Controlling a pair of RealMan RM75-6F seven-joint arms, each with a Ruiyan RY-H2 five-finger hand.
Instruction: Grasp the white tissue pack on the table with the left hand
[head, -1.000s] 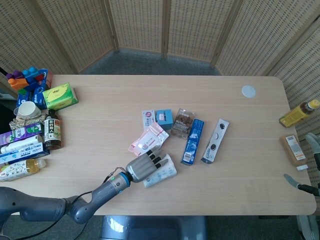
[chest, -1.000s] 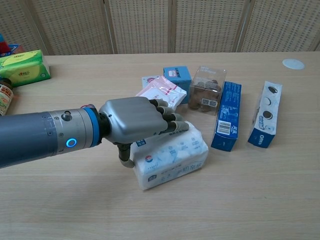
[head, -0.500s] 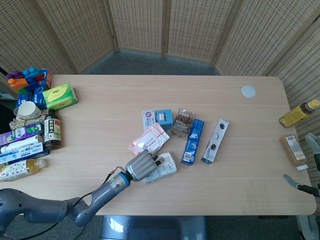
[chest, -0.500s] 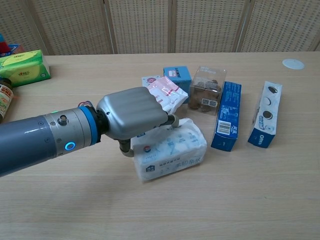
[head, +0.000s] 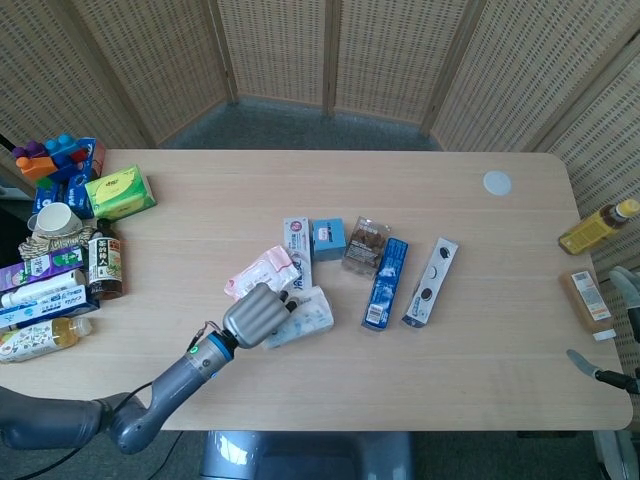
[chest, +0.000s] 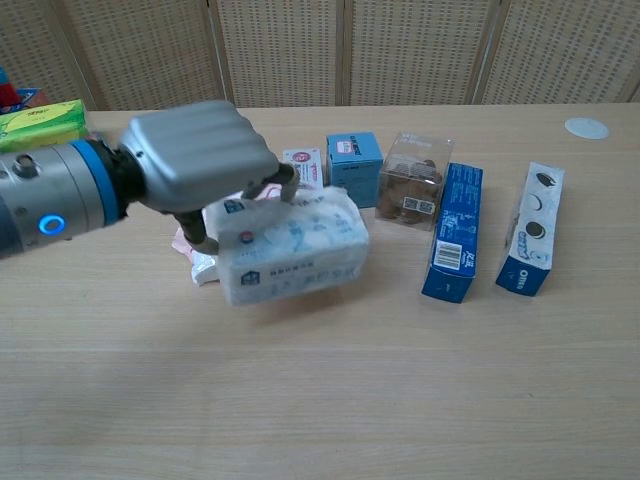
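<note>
I see the big table (head: 200, 260) first, with lots of stuff on it. My left hand (chest: 195, 160) is wrapped around the white tissue pack (chest: 292, 244), fingers over the top and thumb down the near side. In the chest view the pack looks lifted a little off the wood, with a soft shadow under it. It sits in front of the pink packet (head: 257, 271) and to the left of the tall blue box (chest: 453, 231).

My right hand (head: 627, 295) shows only as a sliver at the right edge of the head view. It is spread open.

Here is what worries me. The pack is soft and squishy, so it could slide out if my hold is too loose. I think most of the pack sticks out past my fingers, so that far end could sag and pull it free. If I swing sideways, I could bump the small blue box (chest: 354, 157) or the clear cookie box (chest: 410, 180) just behind it. The little white carton (chest: 303, 166) is close too, right behind my fingers.
</note>
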